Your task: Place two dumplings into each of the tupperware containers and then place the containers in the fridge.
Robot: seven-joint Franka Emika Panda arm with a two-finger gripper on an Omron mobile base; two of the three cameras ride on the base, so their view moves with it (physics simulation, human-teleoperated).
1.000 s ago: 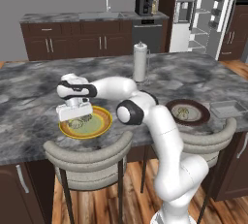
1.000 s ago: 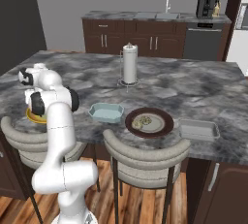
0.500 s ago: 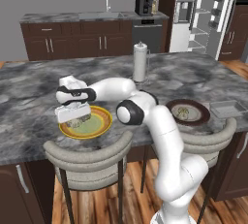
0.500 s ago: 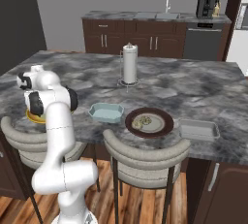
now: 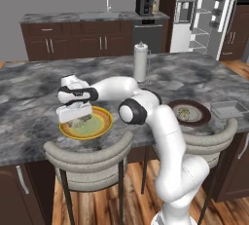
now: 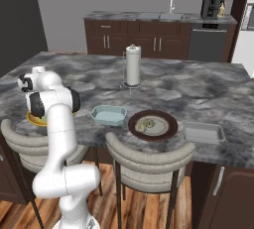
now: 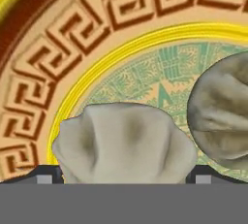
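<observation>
Straddling a dumpling (image 7: 123, 143) (hand view), tool (image 5: 74, 118) wide over yellow plate (image 5: 99, 127)

A second dumpling (image 7: 220, 116) crowds the dumpling (image 7: 123, 143) between the spread fingertips (image 7: 46, 173); bare yellow plate (image 7: 63, 63) lies beyond.

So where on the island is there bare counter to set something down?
Free: the marble behind the dark brown plate and clear container, right of the paper towel roll. Crowded: the front edge, where the yellow plate under the open gripper, the blue container and both other dishes line up.
</observation>
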